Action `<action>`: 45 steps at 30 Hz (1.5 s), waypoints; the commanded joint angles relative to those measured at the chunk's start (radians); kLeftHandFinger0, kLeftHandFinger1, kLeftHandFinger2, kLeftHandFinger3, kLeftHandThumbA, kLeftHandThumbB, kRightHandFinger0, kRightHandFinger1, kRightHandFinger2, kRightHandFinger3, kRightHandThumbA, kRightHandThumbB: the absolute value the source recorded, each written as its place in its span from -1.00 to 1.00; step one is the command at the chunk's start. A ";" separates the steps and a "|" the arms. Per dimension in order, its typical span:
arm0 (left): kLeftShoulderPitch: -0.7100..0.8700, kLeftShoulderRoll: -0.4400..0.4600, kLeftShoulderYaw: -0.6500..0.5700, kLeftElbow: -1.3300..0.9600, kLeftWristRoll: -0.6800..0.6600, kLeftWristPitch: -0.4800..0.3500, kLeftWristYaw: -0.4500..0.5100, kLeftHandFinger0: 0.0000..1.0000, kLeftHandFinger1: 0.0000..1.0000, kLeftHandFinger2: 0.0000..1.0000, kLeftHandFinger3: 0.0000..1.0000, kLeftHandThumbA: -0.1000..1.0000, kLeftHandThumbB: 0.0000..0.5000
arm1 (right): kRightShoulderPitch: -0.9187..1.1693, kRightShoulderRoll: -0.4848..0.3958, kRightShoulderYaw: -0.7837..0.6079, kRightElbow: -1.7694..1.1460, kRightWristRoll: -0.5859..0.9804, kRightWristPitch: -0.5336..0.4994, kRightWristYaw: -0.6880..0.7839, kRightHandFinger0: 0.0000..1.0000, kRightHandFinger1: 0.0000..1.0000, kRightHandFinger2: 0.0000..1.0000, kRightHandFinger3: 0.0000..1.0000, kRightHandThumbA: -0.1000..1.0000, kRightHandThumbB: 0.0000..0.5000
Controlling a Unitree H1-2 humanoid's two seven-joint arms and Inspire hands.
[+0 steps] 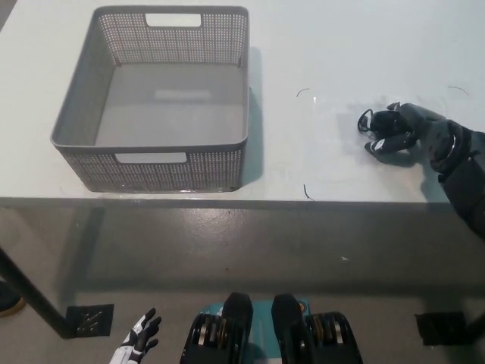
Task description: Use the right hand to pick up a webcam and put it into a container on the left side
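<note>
White table (318,45) up top, holding everything. Grey perforated basket (76,125) on its left part, bare floor inside, not a thing in it. Black right hand (413,133) over by the right edge, fingers still open around the black webcam (381,121), well apart from the basket. White left hand (140,337) hanging low at bottom left, fingers spread, holding nothing.

White table (341,45), grey floor (227,250), dark table leg (30,299).
</note>
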 commanded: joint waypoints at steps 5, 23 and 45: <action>-0.019 0.016 0.003 -0.025 0.010 -0.022 0.001 1.00 1.00 1.00 1.00 0.98 -0.94 | -0.003 0.019 -0.048 0.001 0.031 -0.182 -0.245 -0.64 -0.42 -0.20 0.39 -0.27 0.10; -0.025 0.019 0.003 -0.026 0.011 -0.017 -0.002 1.00 1.00 1.00 1.00 0.98 -1.00 | 0.014 0.017 -0.112 0.021 0.057 -0.322 -0.457 -1.00 -0.12 0.73 0.74 -1.00 -0.40; -0.040 0.020 0.005 -0.026 0.004 -0.012 -0.004 1.00 1.00 1.00 1.00 0.89 -1.00 | -0.102 0.067 -0.208 -0.445 0.101 -0.193 -0.356 -1.00 -0.31 0.57 0.78 -1.00 -0.37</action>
